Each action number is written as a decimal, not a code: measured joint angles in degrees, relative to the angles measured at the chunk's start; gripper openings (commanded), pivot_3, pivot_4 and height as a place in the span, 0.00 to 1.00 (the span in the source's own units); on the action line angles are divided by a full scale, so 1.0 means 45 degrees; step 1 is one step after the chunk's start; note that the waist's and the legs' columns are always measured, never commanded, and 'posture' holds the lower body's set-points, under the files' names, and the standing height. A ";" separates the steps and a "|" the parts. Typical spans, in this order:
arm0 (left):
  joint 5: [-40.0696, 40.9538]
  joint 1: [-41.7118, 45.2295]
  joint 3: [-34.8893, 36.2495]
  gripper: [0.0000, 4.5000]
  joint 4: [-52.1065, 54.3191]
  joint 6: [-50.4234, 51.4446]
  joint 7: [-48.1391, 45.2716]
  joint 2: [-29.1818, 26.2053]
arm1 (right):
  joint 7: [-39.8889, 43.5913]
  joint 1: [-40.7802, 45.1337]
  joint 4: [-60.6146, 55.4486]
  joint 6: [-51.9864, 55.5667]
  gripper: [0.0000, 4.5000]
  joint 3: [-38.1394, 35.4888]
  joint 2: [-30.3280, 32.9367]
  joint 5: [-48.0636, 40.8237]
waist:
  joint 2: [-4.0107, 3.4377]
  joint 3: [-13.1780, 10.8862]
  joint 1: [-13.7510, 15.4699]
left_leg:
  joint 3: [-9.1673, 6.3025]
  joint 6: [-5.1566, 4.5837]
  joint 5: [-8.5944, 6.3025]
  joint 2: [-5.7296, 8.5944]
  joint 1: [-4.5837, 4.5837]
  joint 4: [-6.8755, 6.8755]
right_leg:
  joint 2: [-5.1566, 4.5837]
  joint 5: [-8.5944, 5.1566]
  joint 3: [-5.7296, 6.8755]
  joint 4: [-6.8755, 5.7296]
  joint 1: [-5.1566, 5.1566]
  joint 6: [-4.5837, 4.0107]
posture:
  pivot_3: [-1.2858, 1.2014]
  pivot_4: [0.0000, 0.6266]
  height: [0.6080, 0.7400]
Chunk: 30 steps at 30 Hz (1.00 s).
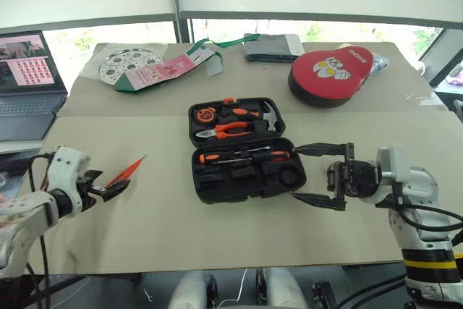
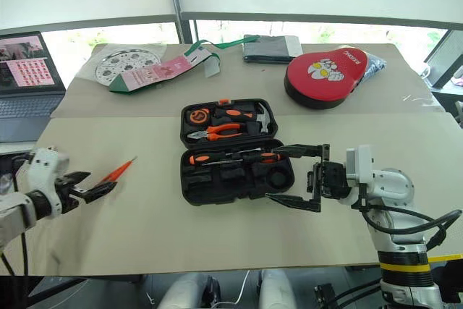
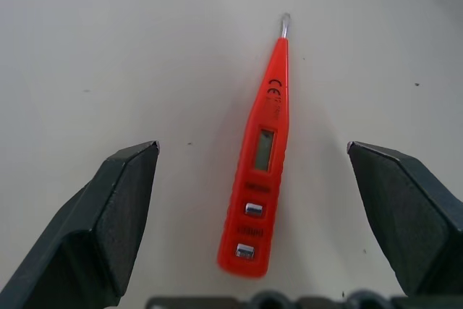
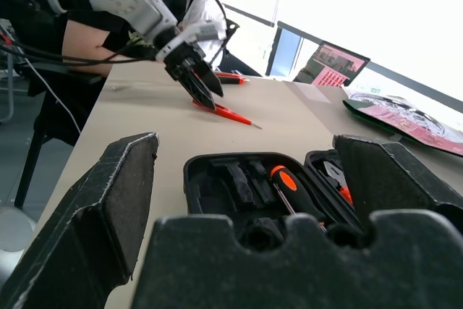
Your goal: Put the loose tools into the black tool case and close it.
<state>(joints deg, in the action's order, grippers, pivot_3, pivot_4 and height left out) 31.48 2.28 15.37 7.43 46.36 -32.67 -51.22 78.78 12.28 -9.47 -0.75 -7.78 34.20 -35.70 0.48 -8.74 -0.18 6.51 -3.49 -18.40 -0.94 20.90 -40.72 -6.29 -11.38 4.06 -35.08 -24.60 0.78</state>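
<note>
Lying open at the middle of the worktop (image 1: pixel 217 236), the black tool case (image 1: pixel 246 148) shows pliers (image 1: pixel 230 129), a hammer (image 1: pixel 269 116) and a round tape measure (image 1: pixel 205 115) in its far half, and 2 black-orange screwdrivers (image 1: pixel 242 155) with an empty round recess (image 1: pixel 291 176) in its near half. The slim orange tester screwdriver (image 3: pixel 259 168) lies loose on the worktop at 9 o'clock from the case, well apart. The left claw (image 1: pixel 108 189) hovers over the tester's butt end, spread wide, gripping nothing. The right claw (image 1: pixel 311 175) sits at 3 o'clock, just beside the case, also spread wide and empty. At 1 o'clock rests a red pad (image 1: pixel 331 72).
</note>
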 measured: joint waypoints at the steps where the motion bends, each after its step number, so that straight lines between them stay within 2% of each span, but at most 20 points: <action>1: -0.0218 0.0383 -0.0314 1.00 -0.0314 -0.0013 -0.0143 -0.0075 | -0.0035 -0.0001 -0.0038 0.0000 1.00 0.0013 0.0001 -0.0001 | -0.0006 0.0001 0.0010 | 0.0004 0.0001 0.0000 0.0003 -0.0006 0.0000 | -0.0005 -0.0001 -0.0002 -0.0002 0.0002 0.0001 | 0.52 0.24 1.00; 3: -0.0580 0.0862 -0.0705 0.88 -0.0772 -0.0188 -0.0328 -0.0069 | -0.0051 -0.0034 -0.0048 0.0002 1.00 0.0024 0.0017 -0.0001 | -0.0018 -0.0002 0.0035 | 0.0011 0.0002 0.0001 0.0005 -0.0017 -0.0001 | -0.0012 -0.0001 -0.0006 -0.0005 0.0012 0.0001 | 0.52 0.24 1.00; 4: -0.0727 0.1016 -0.0829 0.86 -0.0969 -0.0257 -0.0391 -0.0054 | -0.0057 -0.0041 -0.0054 0.0002 1.00 0.0024 0.0017 -0.0001 | -0.0019 -0.0003 0.0065 | 0.0011 0.0002 0.0001 0.0005 -0.0027 -0.0001 | -0.0014 -0.0002 -0.0006 -0.0007 0.0021 0.0000 | 0.52 0.24 1.00; 11: -0.1405 0.1203 -0.1032 0.29 -0.1655 -0.0960 -0.1067 0.0143 | -0.0311 -0.0860 -0.0213 0.0000 1.00 -0.0033 0.0268 0.0010 | -0.0039 0.0006 0.0162 | 0.0017 0.0001 -0.0005 0.0006 -0.0099 0.0017 | -0.0054 -0.0002 -0.0032 -0.0016 0.0065 -0.0001 | 0.52 0.24 1.00; 14: -0.1470 0.0905 -0.0721 0.11 -0.1666 -0.1542 -0.1327 0.0333 | -0.0368 -0.0942 -0.0254 -0.0001 1.00 -0.0138 0.0361 0.0012 | -0.0040 0.0006 0.0167 | 0.0015 0.0005 -0.0007 0.0004 -0.0099 0.0019 | -0.0064 -0.0002 -0.0033 -0.0015 0.0062 -0.0002 | 0.52 0.24 1.00; 19: -0.1162 0.0616 -0.0566 0.11 -0.1478 -0.4053 -0.3301 0.0972 | -0.0620 -0.1451 -0.0406 -0.0001 1.00 -0.0725 0.0776 -0.0002 | 0.0010 -0.0018 0.0226 | 0.0001 0.0064 -0.0047 0.0003 -0.0022 0.0008 | -0.0106 0.0004 -0.0003 -0.0012 0.0007 -0.0008 | 0.52 0.24 1.00; 22: -0.0900 0.1310 -0.0692 0.11 -0.0645 -0.4722 -0.4440 0.0912 | -0.0993 -0.1665 -0.0637 0.0005 1.00 -0.1156 0.0835 -0.0090 | 0.0018 -0.0021 0.0233 | -0.0002 0.0033 -0.0026 0.0016 0.0046 -0.0014 | -0.0138 0.0017 0.0009 -0.0021 -0.0049 -0.0009 | 0.52 0.24 1.00; 24: -0.0972 0.2381 -0.1335 0.11 0.0018 -0.4947 -0.5084 0.0767 | -0.1437 -0.1955 -0.0809 0.0081 1.00 -0.1539 0.0850 -0.0131 | 0.0016 -0.0021 0.0281 | 0.0002 -0.0007 -0.0003 0.0025 0.0051 -0.0021 | -0.0083 0.0022 0.0016 -0.0019 -0.0043 -0.0002 | 0.52 0.24 1.00; 30: -0.2957 0.5439 -0.5346 0.11 0.0580 -0.4943 -0.6576 0.0900 | -0.2261 -0.2555 -0.1005 0.0329 1.00 -0.2432 0.1252 -0.0131 | 0.0015 -0.0022 0.0184 | 0.0023 -0.0021 0.0003 0.0027 0.0041 -0.0032 | 0.0006 0.0029 -0.0021 0.0008 -0.0006 0.0015 | 0.52 0.24 1.00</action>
<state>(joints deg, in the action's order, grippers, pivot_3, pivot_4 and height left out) 18.17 26.75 -8.69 10.04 24.11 -62.26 -47.17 68.60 0.78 -13.99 0.73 -18.73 39.83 -36.29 0.55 -8.84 0.65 6.61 -3.59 -18.39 -0.82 21.08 -40.86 -6.26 -11.25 3.96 -35.04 -24.62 0.85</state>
